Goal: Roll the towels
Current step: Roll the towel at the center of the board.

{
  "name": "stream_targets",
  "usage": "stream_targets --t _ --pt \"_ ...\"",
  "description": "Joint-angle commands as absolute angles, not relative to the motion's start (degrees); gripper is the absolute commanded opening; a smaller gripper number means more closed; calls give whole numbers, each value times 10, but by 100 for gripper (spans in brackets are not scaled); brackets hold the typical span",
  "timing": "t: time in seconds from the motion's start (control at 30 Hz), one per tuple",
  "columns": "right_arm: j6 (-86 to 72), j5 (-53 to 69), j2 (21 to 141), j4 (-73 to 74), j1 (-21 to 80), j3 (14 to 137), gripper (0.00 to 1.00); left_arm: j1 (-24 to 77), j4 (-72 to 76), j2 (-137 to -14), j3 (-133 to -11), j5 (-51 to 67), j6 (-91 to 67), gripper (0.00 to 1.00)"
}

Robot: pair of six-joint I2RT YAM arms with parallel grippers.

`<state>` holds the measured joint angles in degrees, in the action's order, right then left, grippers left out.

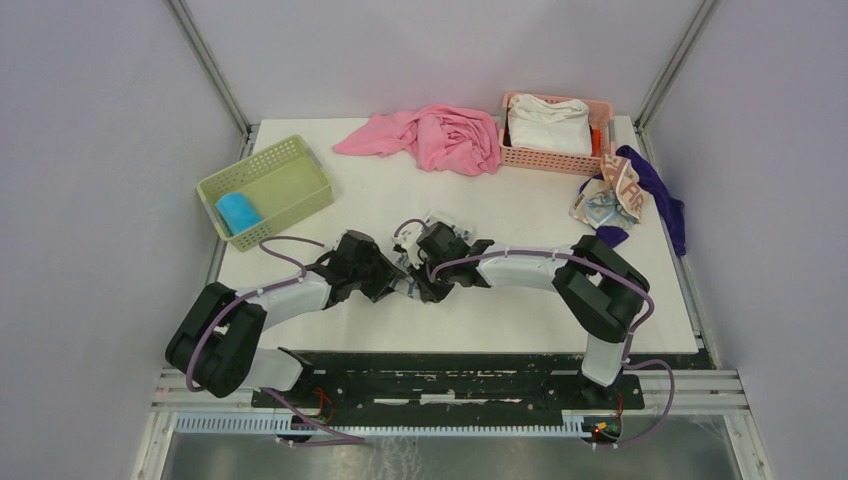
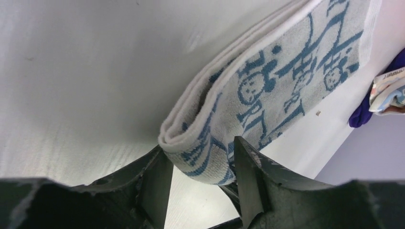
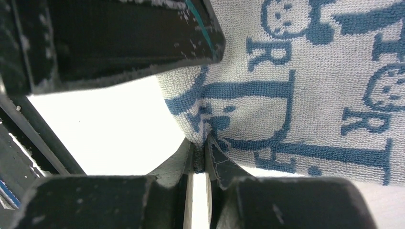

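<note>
**Top view.** Only here do I see the whole white table (image 1: 520, 215). Both arms bend inward to the middle of its near half. There the left gripper (image 1: 398, 280) and the right gripper (image 1: 422, 283) meet almost tip to tip over the printed towel (image 1: 440, 219). A pale scrap of that towel shows past the black wrists, and the jaws are too small to read. At far left a green basket (image 1: 285, 220) of slotted plastic holds the blue towel (image 1: 238, 211), a short plain roll. Along the back lie a crumpled pink cloth (image 1: 430, 137) and a pink basket (image 1: 545, 160) holding a folded white cloth (image 1: 547, 122). At right the cream towel (image 1: 610, 195), crumpled with orange letters showing, lies on a purple cloth (image 1: 650, 175).

**Left wrist view.** The printed towel (image 2: 286, 71) appears as a long folded strip of several layers with rounded white edges. It is terry cloth, printed with blue letters and small faces. Its folded end sits between the fingers of the left gripper (image 2: 198, 148), which stand apart on either side and touch it. I cannot tell whether they press it. At far right I glimpse the purple cloth (image 2: 365, 107) and a corner of the cream towel (image 2: 388, 89).

**Right wrist view.** Up close, the looped weave of the printed towel (image 3: 310, 95) is plain. The right gripper (image 3: 200, 143) has its jaws almost together, pinching a thin ridge of the cloth at its lower edge, above the white table (image 3: 105, 133).
</note>
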<state>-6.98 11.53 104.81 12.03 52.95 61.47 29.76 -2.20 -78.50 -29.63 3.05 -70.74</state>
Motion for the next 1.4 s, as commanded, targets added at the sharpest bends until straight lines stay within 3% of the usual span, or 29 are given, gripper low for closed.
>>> stream_targets --t 0.0,0.23,0.37,0.67,0.93,1.37 --pt "-77 114 1025 125 533 603 18 297 -69 -793 -282 -36 -729 53" --pt "-58 107 997 124 533 597 22 287 -96 -790 -287 -65 -708 32" --pt "-38 96 982 140 539 613 34 286 -101 -791 -300 -50 -696 17" --pt "-5 90 1012 138 573 690 54 287 -93 -780 -304 -17 -704 15" --pt "0 68 1073 149 581 711 53 287 -93 -771 -303 -12 -709 15" --pt "-25 49 1077 160 585 627 50 279 -73 -776 -288 -1 -736 14"
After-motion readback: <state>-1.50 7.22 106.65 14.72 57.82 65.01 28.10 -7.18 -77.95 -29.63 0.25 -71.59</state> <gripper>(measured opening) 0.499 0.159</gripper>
